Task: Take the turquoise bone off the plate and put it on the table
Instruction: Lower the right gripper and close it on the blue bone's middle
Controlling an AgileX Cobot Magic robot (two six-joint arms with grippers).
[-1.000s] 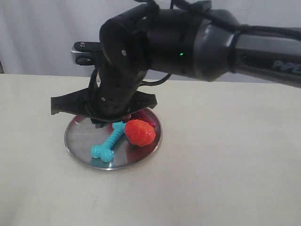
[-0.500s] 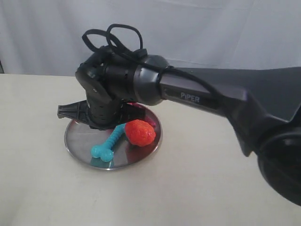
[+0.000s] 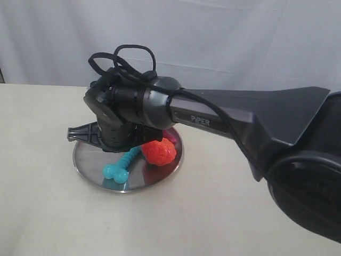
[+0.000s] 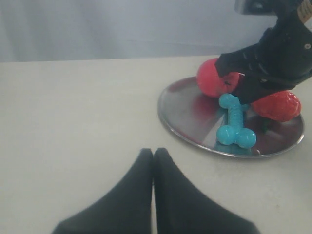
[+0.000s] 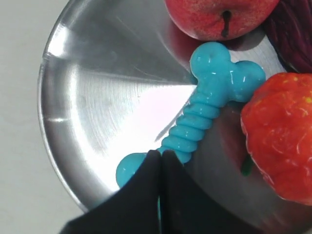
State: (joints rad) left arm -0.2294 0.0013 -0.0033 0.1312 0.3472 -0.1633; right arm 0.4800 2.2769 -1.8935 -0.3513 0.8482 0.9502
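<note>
The turquoise bone (image 3: pixel 121 164) lies flat on the plate (image 3: pixel 88 160), its long axis running diagonally from the near rim toward the red fruit (image 3: pixel 159 152). The right pincer (image 5: pixel 157 152), clenched on nothing, hangs directly over the shaft near one knob. The left pincer (image 4: pixel 153 152), likewise clenched, sits well apart over the desk (image 4: pixel 73 107).

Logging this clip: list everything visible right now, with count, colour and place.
turquoise bone: one, turquoise, lying on the plate
plate: one, silver, on the table
strawberry: one, orange-red, on the plate against one bone end
apple: one, red, on the plate by the same end
dark item: one, purple, on the plate, unidentifiable
table: one, beige
backdrop: one, white, behind the table
right gripper: one, black, fingers together over the bone
left gripper: one, black, shut over bare table
</note>
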